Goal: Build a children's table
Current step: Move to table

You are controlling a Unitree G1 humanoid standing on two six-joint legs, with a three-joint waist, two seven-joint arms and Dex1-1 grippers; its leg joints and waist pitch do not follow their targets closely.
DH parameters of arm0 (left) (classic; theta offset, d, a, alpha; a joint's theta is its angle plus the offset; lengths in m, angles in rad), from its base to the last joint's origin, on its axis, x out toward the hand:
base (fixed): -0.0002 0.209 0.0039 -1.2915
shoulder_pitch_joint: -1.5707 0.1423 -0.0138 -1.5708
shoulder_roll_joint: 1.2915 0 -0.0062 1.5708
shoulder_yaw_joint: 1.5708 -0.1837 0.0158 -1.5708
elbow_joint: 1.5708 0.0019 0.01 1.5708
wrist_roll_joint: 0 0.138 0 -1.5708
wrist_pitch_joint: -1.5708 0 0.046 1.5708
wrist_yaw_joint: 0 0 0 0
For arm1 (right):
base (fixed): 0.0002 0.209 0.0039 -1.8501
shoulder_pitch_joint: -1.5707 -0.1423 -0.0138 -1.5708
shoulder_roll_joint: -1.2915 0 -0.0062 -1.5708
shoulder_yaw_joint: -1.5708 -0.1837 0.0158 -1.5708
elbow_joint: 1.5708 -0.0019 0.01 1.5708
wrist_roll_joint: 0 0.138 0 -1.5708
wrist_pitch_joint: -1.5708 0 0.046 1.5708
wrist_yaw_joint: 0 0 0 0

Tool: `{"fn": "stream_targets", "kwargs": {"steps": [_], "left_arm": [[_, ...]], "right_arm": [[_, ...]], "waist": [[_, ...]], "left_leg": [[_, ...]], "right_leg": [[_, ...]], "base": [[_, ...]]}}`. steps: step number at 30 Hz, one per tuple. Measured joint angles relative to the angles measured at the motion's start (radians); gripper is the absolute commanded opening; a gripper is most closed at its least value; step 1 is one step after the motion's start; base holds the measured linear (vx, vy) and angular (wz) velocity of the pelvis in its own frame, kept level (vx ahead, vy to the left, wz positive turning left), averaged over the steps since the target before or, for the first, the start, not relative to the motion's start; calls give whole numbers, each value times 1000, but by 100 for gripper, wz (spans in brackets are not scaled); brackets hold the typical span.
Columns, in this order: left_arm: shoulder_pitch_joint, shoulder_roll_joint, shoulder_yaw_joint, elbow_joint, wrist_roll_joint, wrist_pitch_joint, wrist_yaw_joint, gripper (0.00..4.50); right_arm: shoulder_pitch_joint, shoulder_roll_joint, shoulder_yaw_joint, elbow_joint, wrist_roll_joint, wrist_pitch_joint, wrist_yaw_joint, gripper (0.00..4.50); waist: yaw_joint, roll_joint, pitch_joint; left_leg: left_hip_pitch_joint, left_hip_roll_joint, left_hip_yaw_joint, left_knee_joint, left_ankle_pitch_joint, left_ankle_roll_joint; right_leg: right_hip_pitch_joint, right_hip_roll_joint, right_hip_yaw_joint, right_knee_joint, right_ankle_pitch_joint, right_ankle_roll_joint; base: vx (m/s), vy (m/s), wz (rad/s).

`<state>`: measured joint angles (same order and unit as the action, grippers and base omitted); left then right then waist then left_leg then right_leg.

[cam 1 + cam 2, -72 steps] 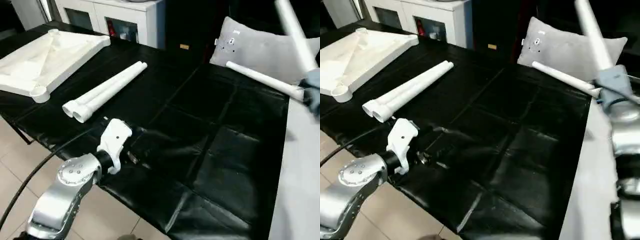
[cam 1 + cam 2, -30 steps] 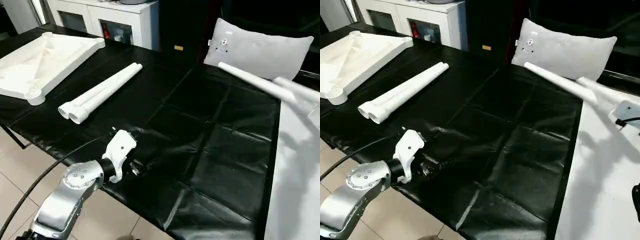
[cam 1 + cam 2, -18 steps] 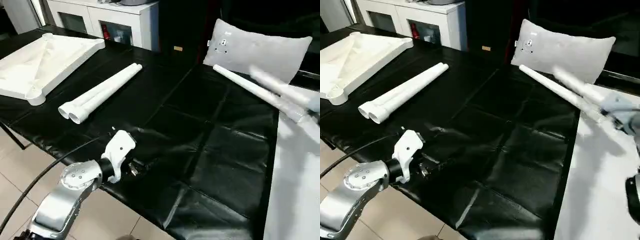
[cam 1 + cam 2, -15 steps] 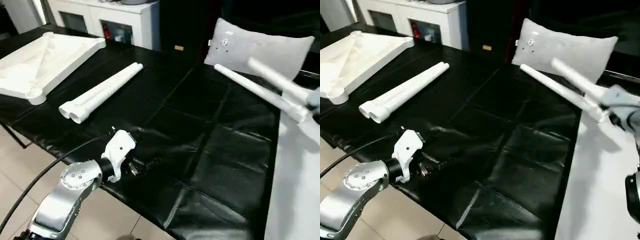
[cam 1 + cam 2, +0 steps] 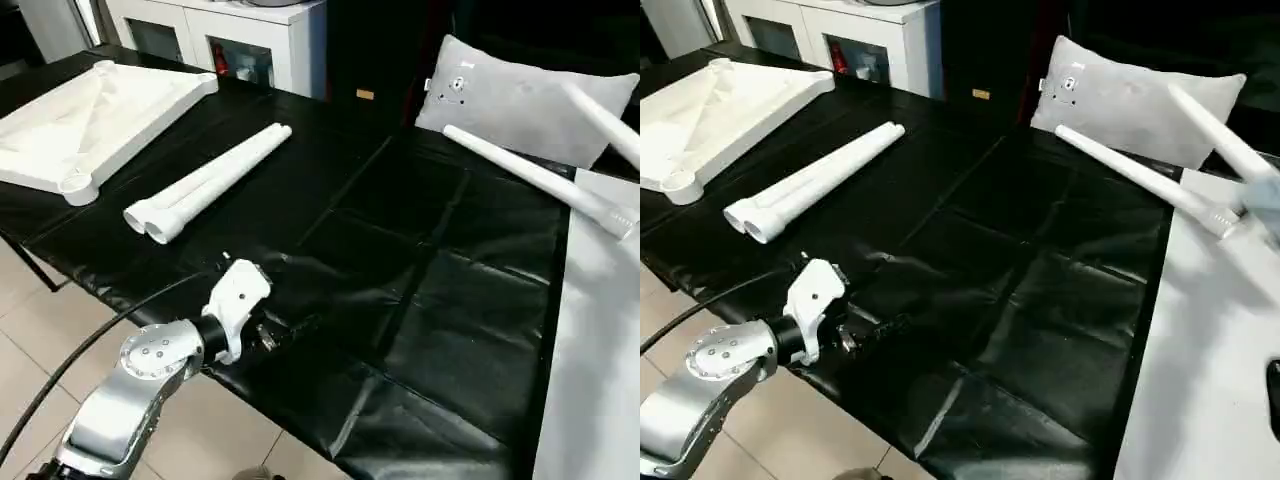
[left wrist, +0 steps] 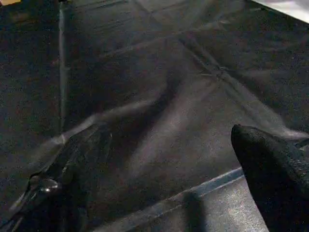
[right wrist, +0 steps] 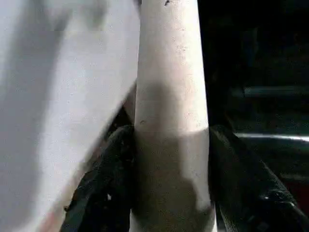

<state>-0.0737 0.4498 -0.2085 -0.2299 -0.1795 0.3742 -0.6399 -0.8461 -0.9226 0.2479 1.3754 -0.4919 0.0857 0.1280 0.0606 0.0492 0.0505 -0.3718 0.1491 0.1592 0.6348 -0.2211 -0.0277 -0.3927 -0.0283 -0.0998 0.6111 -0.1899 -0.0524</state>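
While right gripper clamps one leg for carrying toward tabletop (upside down, far left), left gripper hangs wide open, empty above black mat; three legs lie loose.

White tabletop underside up, far left; two legs paired beside; third leg by pillow.
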Motion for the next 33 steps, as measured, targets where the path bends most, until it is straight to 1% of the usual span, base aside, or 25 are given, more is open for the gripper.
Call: {"fn": "stream_targets", "kwargs": {"steps": [4,7,13,16,18,20,22,23,26,29,33], "left_arm": [[0,0,0,1,0,-3,0,440],[3,0,1,11,0,-13,2,440],[21,0,5,22,1,-28,3,440],[22,4,6,33,2,-38,3,440],[22,6,6,38,5,-44,2,440],[22,6,6,39,8,-50,1,440],[24,8,7,39,9,-56,1,440],[24,9,7,39,9,-58,1,440],[24,9,7,39,9,-65,1,440],[25,9,7,39,9,-67,2,440],[25,9,7,38,11,-66,11,440]], "right_arm": [[31,-3,24,9,-27,7,8,189],[55,-3,25,8,-27,3,18,189],[65,39,-18,5,26,-6,67,189],[62,89,-45,-2,61,-13,107,189],[61,130,-46,-14,72,-24,141,189],[61,162,-45,-30,81,-35,184,189],[59,182,-40,-50,87,-60,265,189],[55,187,-28,-68,87,-77,315,189],[53,197,-2,-107,85,-117,413,189],[49,207,-1,-119,87,-133,466,189],[43,228,-8,-129,103,-129,480,189]], "waist": [[-12,-2,1],[-14,-3,2],[-16,-5,2],[-18,-5,1],[-20,-5,1],[-18,-5,1],[-14,-5,1],[-12,-6,1],[-3,-12,0],[3,-17,-1],[4,-19,-1]], "left_leg": [[-2,0,1,0,0,0],[-1,1,2,0,0,0],[-1,2,3,0,0,0],[0,3,5,0,0,0],[0,4,6,1,0,0],[0,4,6,1,0,0],[0,5,7,1,0,0],[0,5,7,1,0,0],[1,6,8,1,0,0],[4,6,8,1,0,0],[5,6,9,2,0,0]], "right_leg": [[0,0,0,1,0,0],[0,0,0,1,0,0],[0,0,0,1,0,0],[1,0,0,1,0,0],[1,0,0,1,0,-1],[1,0,0,1,1,-1],[1,0,0,2,1,-1],[1,0,0,2,1,-2],[1,0,0,2,1,-2],[2,0,0,2,1,-2],[2,-1,0,2,1,-2]], "base": [[0,0,0],[0,0,0],[0,0,0],[0,0,0],[0,0,0],[0,0,0],[0,0,0],[0,0,0],[0,0,0],[0,0,0],[0,0,0]]}}
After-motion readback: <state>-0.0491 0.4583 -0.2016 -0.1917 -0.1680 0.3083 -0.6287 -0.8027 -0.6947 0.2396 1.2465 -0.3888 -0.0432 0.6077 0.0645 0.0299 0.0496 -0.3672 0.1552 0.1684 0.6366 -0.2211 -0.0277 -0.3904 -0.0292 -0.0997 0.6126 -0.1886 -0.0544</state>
